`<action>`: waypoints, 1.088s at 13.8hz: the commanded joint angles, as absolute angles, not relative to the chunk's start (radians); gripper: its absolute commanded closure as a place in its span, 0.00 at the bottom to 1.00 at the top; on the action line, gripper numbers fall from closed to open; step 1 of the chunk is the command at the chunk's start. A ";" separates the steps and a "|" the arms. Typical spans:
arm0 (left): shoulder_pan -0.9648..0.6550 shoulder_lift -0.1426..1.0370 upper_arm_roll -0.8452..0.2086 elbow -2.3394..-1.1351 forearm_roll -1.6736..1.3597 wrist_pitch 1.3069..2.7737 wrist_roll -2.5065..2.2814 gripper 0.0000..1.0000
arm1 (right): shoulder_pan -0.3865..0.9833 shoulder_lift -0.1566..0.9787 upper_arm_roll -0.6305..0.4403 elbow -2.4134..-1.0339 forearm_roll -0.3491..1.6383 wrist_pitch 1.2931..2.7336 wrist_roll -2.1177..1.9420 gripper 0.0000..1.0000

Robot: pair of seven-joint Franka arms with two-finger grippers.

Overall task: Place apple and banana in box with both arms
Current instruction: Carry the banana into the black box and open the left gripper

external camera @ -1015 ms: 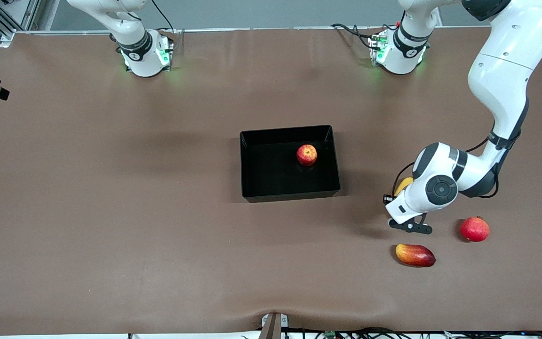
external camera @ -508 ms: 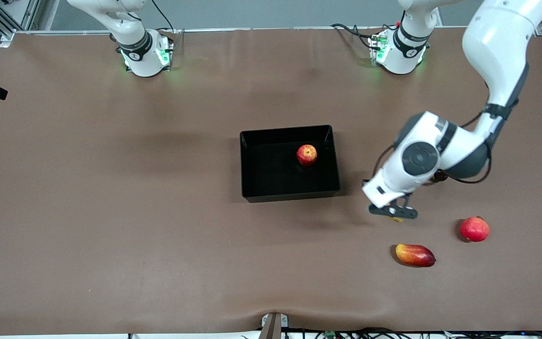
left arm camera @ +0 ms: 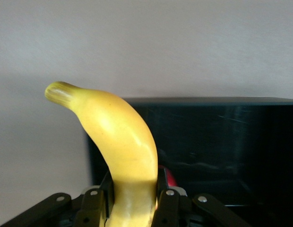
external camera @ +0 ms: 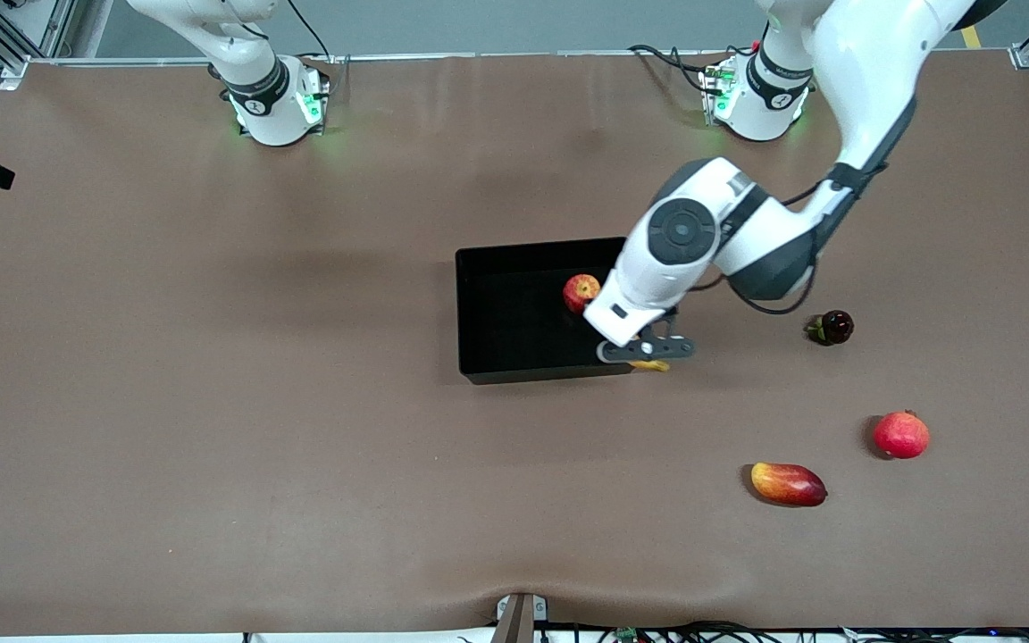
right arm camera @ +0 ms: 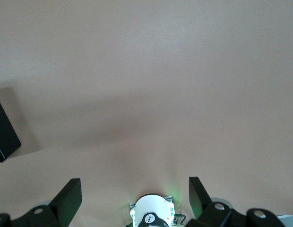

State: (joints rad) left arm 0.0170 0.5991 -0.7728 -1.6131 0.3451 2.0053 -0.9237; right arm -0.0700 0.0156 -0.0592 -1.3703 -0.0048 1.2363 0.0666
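Left gripper (external camera: pixel 646 350) clamped on banana (left arm camera: pixel 119 146), up over box (external camera: pixel 488 353) corner at left arm's end, nearer front camera. Banana tip (external camera: pixel 655 364) pokes out past box wall. Apple (external camera: pixel 580 292) lies inside box, beside gripper's wrist. Right gripper (right arm camera: pixel 134 198) waits high over bare table near its own base, fingers spread wide, holding nothing.

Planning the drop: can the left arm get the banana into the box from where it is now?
Probably yes. The left gripper, shut on the banana, hangs over the box wall toward the left arm's end. The box is open-topped, and only the apple lies inside.
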 commanded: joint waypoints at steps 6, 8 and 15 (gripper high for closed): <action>-0.302 0.759 -0.608 -1.417 0.333 2.052 -1.222 1.00 | -0.098 0.026 -0.048 -1.353 0.017 1.223 0.058 0.00; -0.348 0.791 -0.572 -1.402 0.333 2.104 -1.256 1.00 | -0.098 0.026 -0.048 -1.353 0.017 1.223 0.058 0.00; -0.408 0.880 -0.529 -1.396 0.337 2.203 -1.250 1.00 | -0.100 0.026 -0.048 -1.353 0.017 1.223 0.058 0.00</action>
